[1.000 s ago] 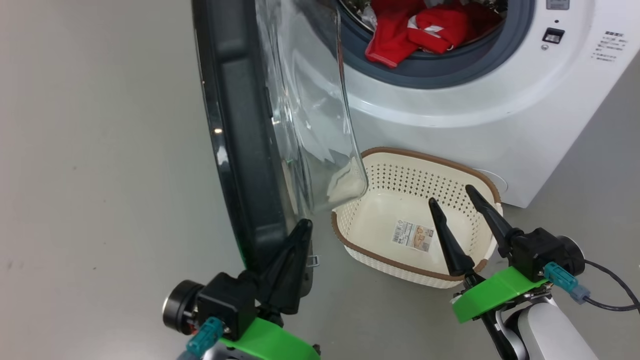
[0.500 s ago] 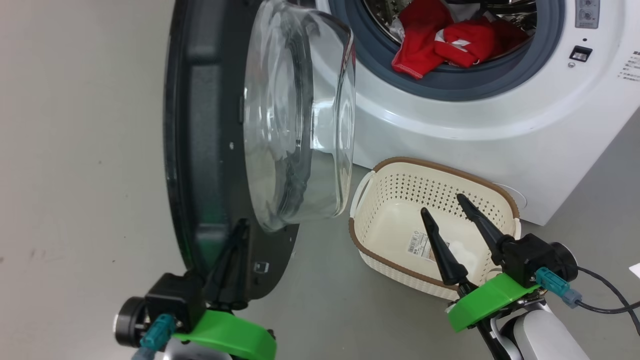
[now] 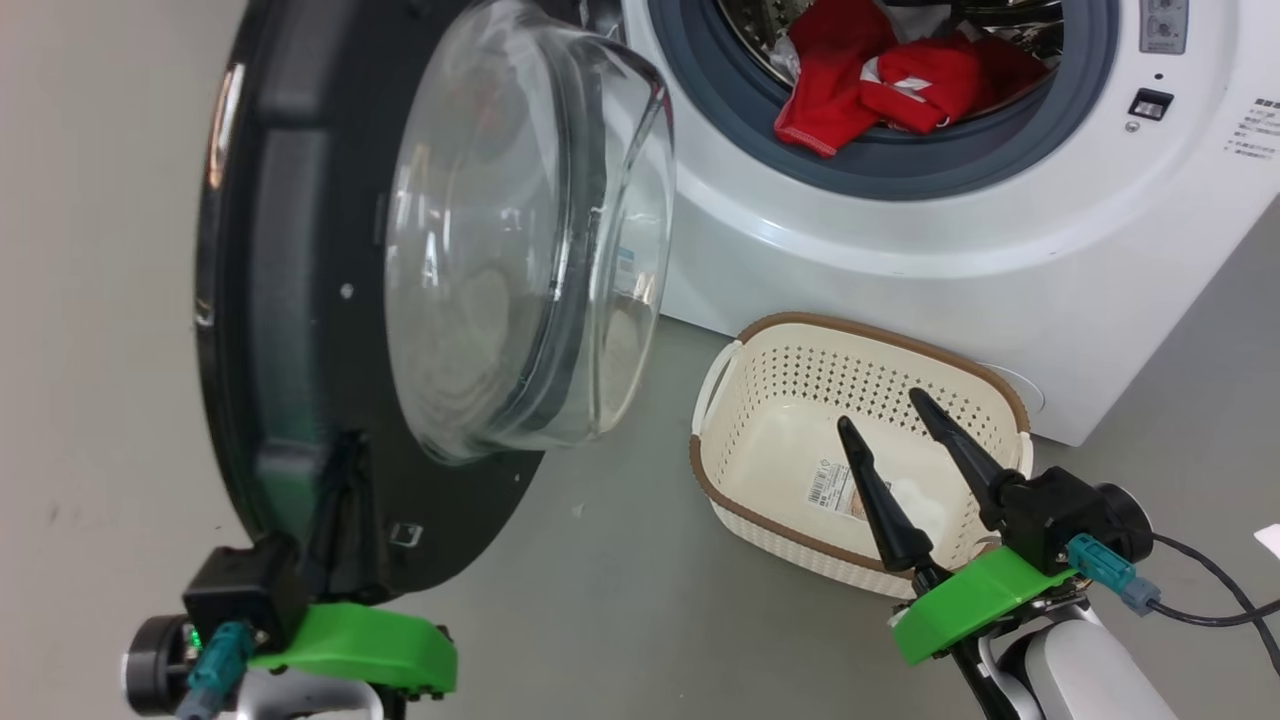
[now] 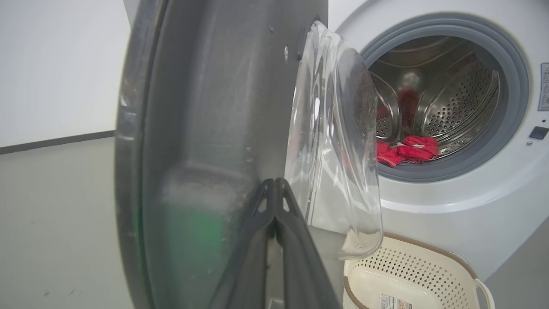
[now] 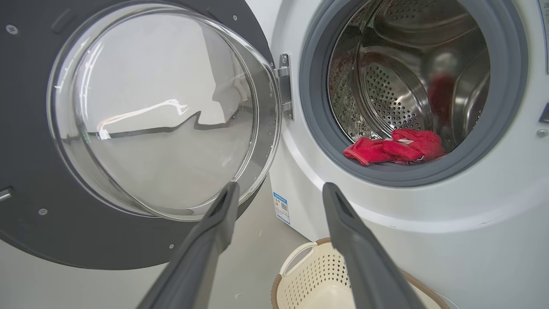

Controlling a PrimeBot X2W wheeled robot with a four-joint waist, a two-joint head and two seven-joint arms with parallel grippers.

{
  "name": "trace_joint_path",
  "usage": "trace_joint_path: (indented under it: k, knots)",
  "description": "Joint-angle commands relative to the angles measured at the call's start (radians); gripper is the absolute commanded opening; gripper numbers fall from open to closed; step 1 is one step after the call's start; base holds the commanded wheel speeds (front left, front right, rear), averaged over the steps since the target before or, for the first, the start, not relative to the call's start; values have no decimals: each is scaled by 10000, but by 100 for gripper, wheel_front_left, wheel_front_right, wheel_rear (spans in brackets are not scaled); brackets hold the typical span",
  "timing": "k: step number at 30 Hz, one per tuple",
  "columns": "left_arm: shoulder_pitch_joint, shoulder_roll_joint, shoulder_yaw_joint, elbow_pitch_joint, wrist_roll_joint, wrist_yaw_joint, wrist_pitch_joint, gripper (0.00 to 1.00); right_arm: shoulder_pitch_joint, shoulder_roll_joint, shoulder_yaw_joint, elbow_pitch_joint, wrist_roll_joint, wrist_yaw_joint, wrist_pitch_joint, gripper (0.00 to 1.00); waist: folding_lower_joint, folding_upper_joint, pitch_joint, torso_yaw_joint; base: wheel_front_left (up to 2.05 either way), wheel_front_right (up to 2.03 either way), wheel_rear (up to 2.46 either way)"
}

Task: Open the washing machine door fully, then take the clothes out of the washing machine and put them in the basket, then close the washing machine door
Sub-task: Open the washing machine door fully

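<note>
The washing machine door [image 3: 290,300] has swung further out since the earlier frame, so its inner face and glass bowl [image 3: 520,250] now turn towards the head camera rather than showing edge-on, and the left gripper [image 3: 348,450] has travelled leftward with it. That gripper is clenched on nothing, its fingers pinched together and laid against the door's inner face near the lower rim, apparently as a blunt pusher to open it fully. The right gripper [image 3: 880,407] hangs released, jaws spread, above the empty basket [image 3: 790,375], probably waiting to reach in. The clothes [image 3: 850,85] lie at the drum's lip inside the washing machine [image 3: 900,250]; the basket stands just before it, likely to keep the transfer short.
</note>
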Motion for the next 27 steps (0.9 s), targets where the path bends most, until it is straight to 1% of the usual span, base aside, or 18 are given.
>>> trace_joint_path:
  k: [1, 6, 14, 19, 27]
  knots:
    - [-169, 380, 682, -126, -14, 253, -153, 0, -8, 68, 197, -297, -87, 48, -13, 100, 1, 0, 26, -75, 0, 0, 0]
    - [-254, 501, 1001, 45, -72, 409, -333, 0, 13, 68, 140, -353, -145, 48, 18, 100, 1, 0, 106, -126, 0, 0, 0]
    - [-435, 584, 1692, 522, -449, 566, -845, 0, 16, 68, 141, -473, -266, 48, 134, 100, 1, 0, 202, -125, 0, 0, 0]
    - [-711, 740, 2119, 1149, -838, 405, -1129, 0, 46, 68, 117, -613, -397, 48, 292, 100, 1, 0, 258, -46, 0, 0, 0]
    - [-1454, 865, 2343, 2411, -1179, 130, -1459, 0, 84, 68, 133, -807, -498, 48, 459, 100, 1, 0, 328, 105, 0, 0, 0]
